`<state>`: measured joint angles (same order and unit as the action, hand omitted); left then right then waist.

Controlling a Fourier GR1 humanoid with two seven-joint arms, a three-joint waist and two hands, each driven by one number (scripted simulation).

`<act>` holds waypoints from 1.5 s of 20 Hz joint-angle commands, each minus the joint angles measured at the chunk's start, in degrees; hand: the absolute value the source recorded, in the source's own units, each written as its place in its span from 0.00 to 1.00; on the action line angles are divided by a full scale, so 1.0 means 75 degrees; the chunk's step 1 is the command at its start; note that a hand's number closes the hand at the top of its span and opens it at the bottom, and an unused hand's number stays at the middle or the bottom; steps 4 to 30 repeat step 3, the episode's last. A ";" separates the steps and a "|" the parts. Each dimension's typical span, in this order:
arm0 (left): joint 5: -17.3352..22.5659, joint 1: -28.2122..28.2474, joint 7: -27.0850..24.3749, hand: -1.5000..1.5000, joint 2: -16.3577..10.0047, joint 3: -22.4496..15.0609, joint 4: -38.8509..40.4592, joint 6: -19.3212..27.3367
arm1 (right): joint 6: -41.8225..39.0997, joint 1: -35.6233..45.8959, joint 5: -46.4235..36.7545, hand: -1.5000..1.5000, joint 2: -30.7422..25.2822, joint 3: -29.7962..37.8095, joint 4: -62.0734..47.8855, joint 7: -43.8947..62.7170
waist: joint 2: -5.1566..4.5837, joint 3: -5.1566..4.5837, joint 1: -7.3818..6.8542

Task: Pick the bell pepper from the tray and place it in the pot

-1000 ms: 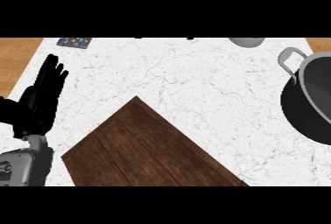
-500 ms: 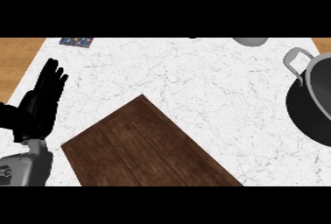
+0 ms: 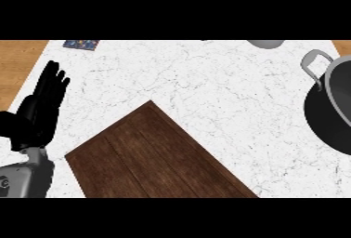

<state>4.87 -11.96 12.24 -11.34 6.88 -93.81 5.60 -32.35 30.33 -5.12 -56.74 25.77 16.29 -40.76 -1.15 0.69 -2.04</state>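
Barely moved: pot [image 3: 323, 123] edged right from tray [image 3: 151, 153]; left hand [image 3: 34, 116] parked left of tray, fingers straight, apart, out of the way; pepper not visible

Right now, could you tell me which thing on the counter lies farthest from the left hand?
The black pot at the right edge; the wooden tray, blue item and grey object all lie nearer the left hand.

The left hand [image 3: 37, 111] rests at the counter's [image 3: 226, 93] left side. A tray [image 3: 151, 158] lies right of its fingers [image 3: 53, 81] and nearer the robot. A pot [image 3: 329, 121] stands far to the fingers' right, cut by the edge. Beyond the fingertips lies a small packet [image 3: 81, 44]; a bowl [image 3: 266, 43] sits farther right.
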 commanded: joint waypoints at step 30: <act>-0.0076 -0.0124 0.0007 0.50 0.0127 -0.0040 0.0022 0.0164 | -0.1347 -0.0179 0.0159 0.00 -0.0255 0.0047 -0.0130 -0.0876 | -0.0024 0.0013 0.0002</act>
